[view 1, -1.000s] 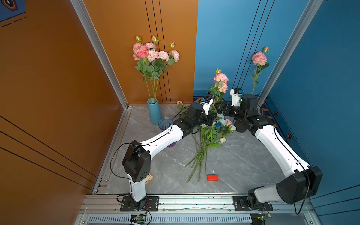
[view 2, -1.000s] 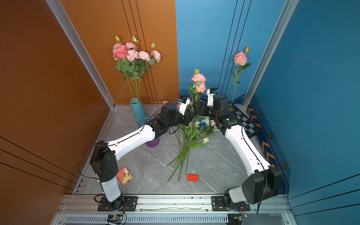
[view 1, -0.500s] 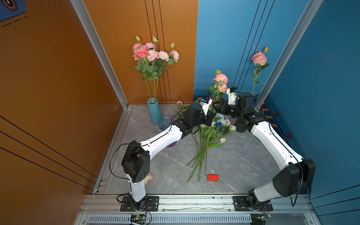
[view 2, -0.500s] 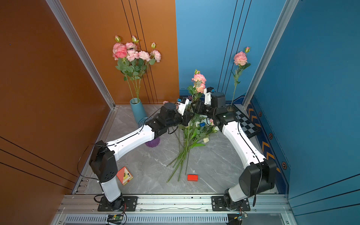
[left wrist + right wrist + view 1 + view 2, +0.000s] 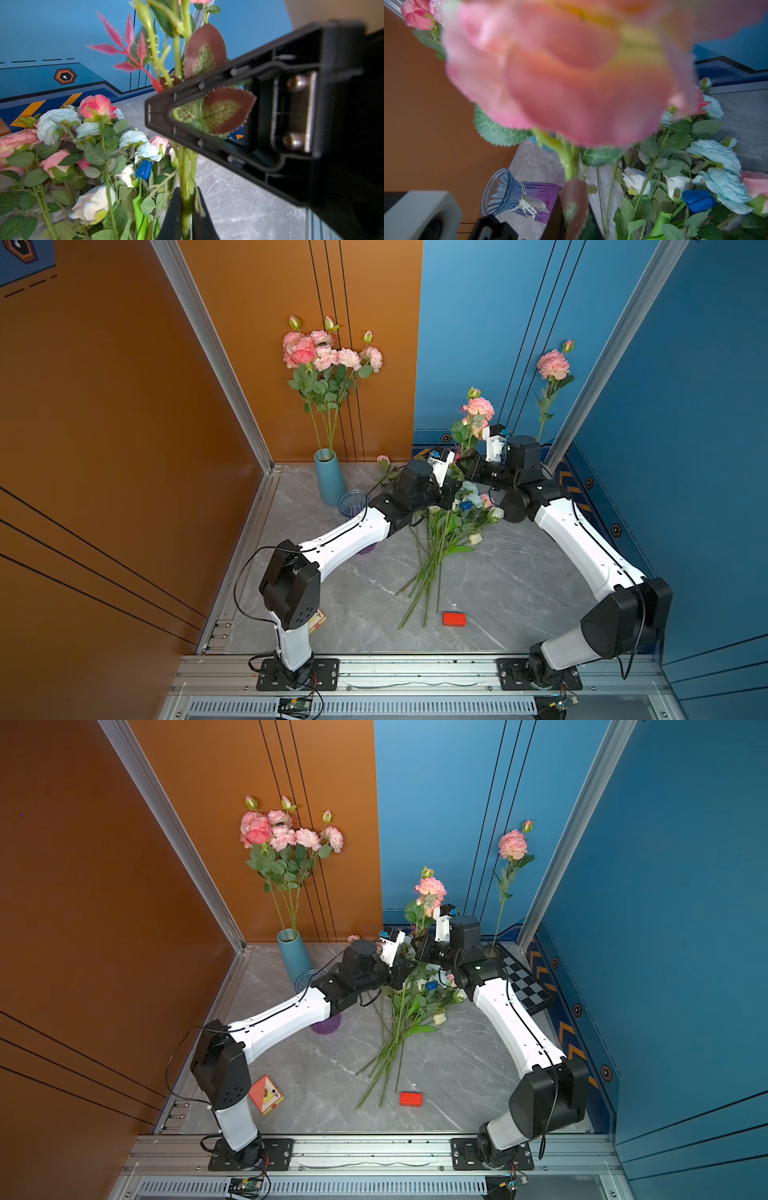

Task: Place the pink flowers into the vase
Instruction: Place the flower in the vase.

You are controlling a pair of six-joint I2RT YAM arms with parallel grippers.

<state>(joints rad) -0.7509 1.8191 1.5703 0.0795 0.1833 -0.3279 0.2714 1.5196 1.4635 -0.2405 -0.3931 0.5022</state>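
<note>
In both top views the 2 arms meet at the back of the grey table (image 5: 511, 585), above a heap of pink, pale blue and white flowers (image 5: 451, 526) lying with stems toward the front. The left gripper (image 5: 451, 485) and the right gripper (image 5: 465, 466) converge on 1 upright pink flower (image 5: 478, 408), its head standing above both wrists; the jaws themselves are hidden here. A teal vase (image 5: 328, 479) stands in the back corner at the orange wall, already holding a bunch of pink flowers (image 5: 328, 354). Another pink stem (image 5: 552, 364) stands upright by the blue wall. A clear blue and purple glass vase (image 5: 316, 994) stands partly under the left forearm, a red block (image 5: 410, 1099) sits near the stem ends, and a playing card box (image 5: 267, 1094) lies beside the left arm's base

In the left wrist view the left gripper (image 5: 186, 216) is clamped together on the green stem (image 5: 186, 187) of the upright flower. The right gripper (image 5: 149, 113) reaches in higher up on the same stem, its tips pressed together, leaves visible through its frame

In the right wrist view a blurred pink head (image 5: 560, 72) fills most of the frame; the right gripper (image 5: 574, 207) is closed on the stem just under it, a reddish leaf caught at the fingers. The glass vase (image 5: 517, 195) stands upright beyond
</note>
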